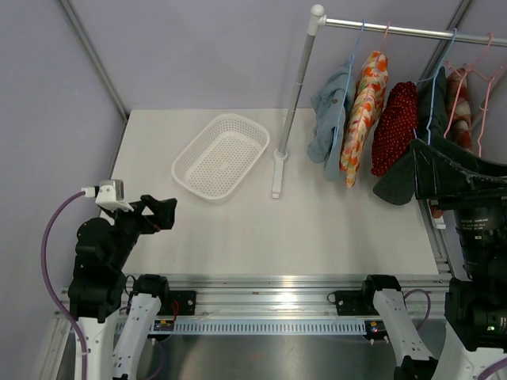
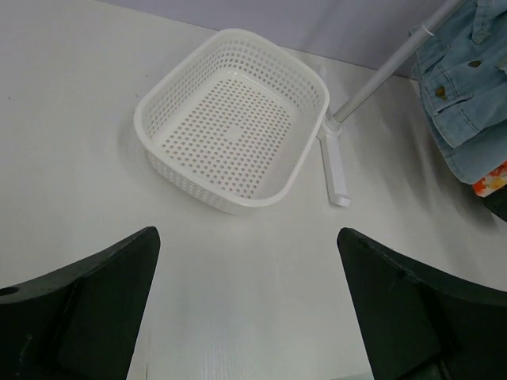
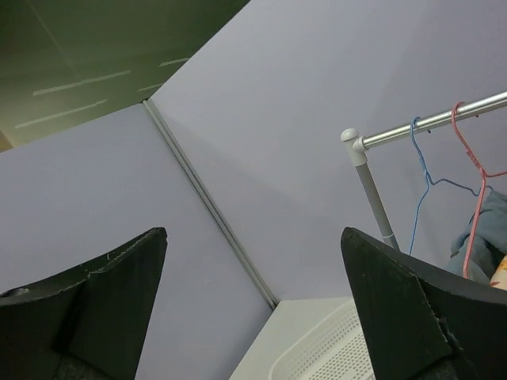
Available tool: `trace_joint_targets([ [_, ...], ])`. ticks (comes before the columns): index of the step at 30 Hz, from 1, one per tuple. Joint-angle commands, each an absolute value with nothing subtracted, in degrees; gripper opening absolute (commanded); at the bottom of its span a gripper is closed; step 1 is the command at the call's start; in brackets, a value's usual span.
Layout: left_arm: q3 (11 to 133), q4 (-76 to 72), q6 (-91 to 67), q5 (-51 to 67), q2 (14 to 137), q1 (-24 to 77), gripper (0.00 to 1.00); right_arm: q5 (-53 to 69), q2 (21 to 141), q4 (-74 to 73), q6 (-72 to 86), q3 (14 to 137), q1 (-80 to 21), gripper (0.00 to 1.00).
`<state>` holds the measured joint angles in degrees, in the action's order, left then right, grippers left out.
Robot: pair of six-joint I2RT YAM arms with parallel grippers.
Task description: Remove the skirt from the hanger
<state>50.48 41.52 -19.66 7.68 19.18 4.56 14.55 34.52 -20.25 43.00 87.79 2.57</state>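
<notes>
Several garments hang on hangers from a metal rail (image 1: 396, 30) at the back right: a denim piece (image 1: 329, 119), an orange floral one (image 1: 363, 111), a red dotted one (image 1: 396, 127), a dark one (image 1: 432, 103) and a red patterned one (image 1: 459, 99). I cannot tell which is the skirt. My right gripper (image 1: 420, 172) is open and empty, raised high in front of the dark garment and hiding part of it; its wrist view (image 3: 253, 233) faces the wall. My left gripper (image 1: 162, 214) is open and empty, raised at the near left (image 2: 247, 237).
A white perforated basket (image 1: 220, 156) stands empty at the back centre, also in the left wrist view (image 2: 234, 119). The rack's upright pole (image 1: 297, 87) and its foot (image 2: 337, 170) stand right of the basket. Blue (image 3: 418, 182) and pink (image 3: 471, 206) hangers hang on the rail.
</notes>
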Motion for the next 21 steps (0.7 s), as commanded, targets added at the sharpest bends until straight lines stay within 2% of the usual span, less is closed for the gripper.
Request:
trace_joint_targets([
  [1, 49.7, 40.8, -19.0, 5.3, 19.5, 4.8, 0.99, 17.3, 37.1, -18.1, 38.6, 90.0, 2.6, 0.99],
  [4, 49.2, 40.5, -19.2, 5.3, 19.6, 4.8, 0.99, 16.3, 30.6, -5.7, 36.5, 83.6, 2.5, 0.99],
  [6, 49.0, 40.3, -19.2, 5.0, 19.8, 4.8, 0.99, 13.3, 30.1, -7.6, 35.7, 84.1, 2.5, 0.99],
  [9, 49.0, 40.3, -19.2, 5.3, 20.2, 4.8, 0.99, 13.1, 35.1, -13.7, 32.9, 91.0, 2.6, 0.99],
  [16, 48.8, 40.3, -19.4, 5.0, 19.9, 4.8, 0.99, 14.3, 48.3, -13.1, 34.4, 99.0, 2.6, 0.99],
  [18, 48.6, 40.3, -19.4, 4.9, 19.9, 4.8, 0.99, 15.2, 52.9, -15.0, 34.7, 104.2, 2.6, 0.99],
  [19, 48.6, 40.3, -19.5, 4.8, 19.8, 4.8, 0.99, 16.5, 58.8, -16.8, 34.7, 106.9, 2.6, 1.0],
  [20, 48.6, 40.4, -19.5, 4.5, 19.8, 4.8, 0.99, 17.0, 62.0, -18.9, 34.5, 113.6, 2.6, 1.0],
  [21, 48.6, 40.5, -19.6, 4.1, 19.9, 4.8, 0.99, 17.1, 65.5, -25.2, 33.5, 117.7, 2.6, 0.99],
])
